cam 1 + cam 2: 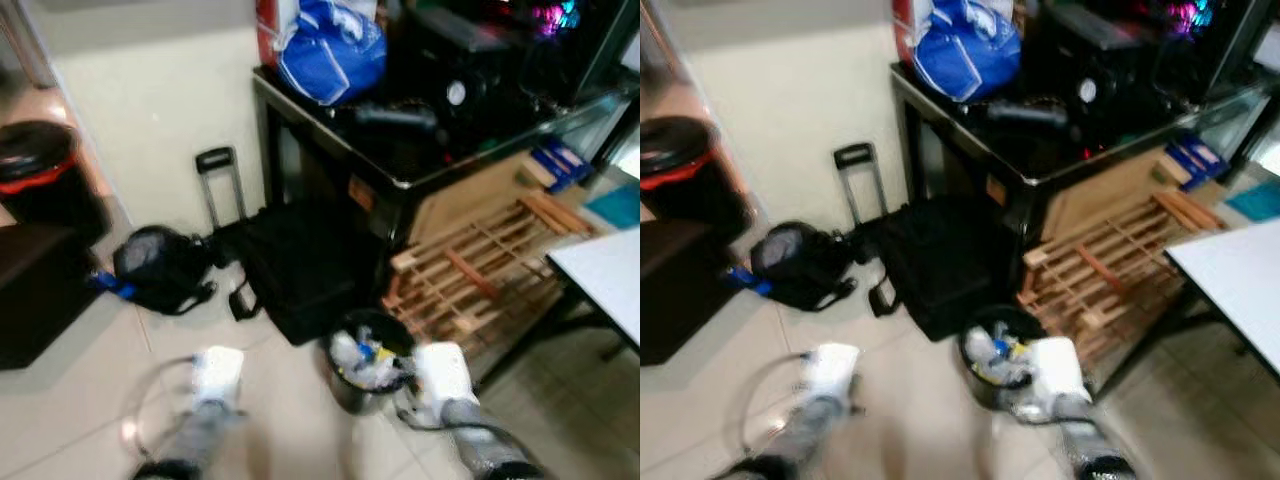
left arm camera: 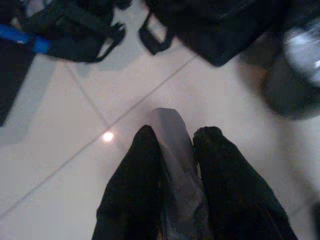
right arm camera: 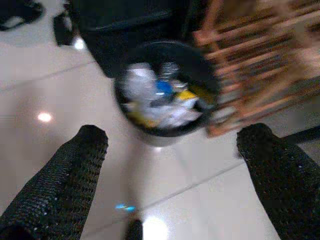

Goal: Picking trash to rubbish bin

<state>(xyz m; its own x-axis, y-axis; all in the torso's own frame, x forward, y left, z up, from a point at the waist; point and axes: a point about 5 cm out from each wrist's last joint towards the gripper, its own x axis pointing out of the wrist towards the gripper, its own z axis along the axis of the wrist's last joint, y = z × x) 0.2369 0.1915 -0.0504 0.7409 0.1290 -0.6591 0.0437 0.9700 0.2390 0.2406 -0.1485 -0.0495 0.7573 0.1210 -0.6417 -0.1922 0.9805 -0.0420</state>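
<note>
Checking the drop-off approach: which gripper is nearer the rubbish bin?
Right. The right gripper hangs open beside the rubbish bin; the left gripper, clamping grey trash, is further left.

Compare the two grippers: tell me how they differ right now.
The left gripper has its fingers closed on a grey piece of trash, while the right gripper is spread wide open and holds nothing. The left gripper is over bare floor tiles; the right gripper points at the full rubbish bin. Both have black fingers.

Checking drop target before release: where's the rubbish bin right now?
In the left eye view the rubbish bin stands on the floor just right of centre, between the black bag and the wooden pallet, near the right gripper.
</note>
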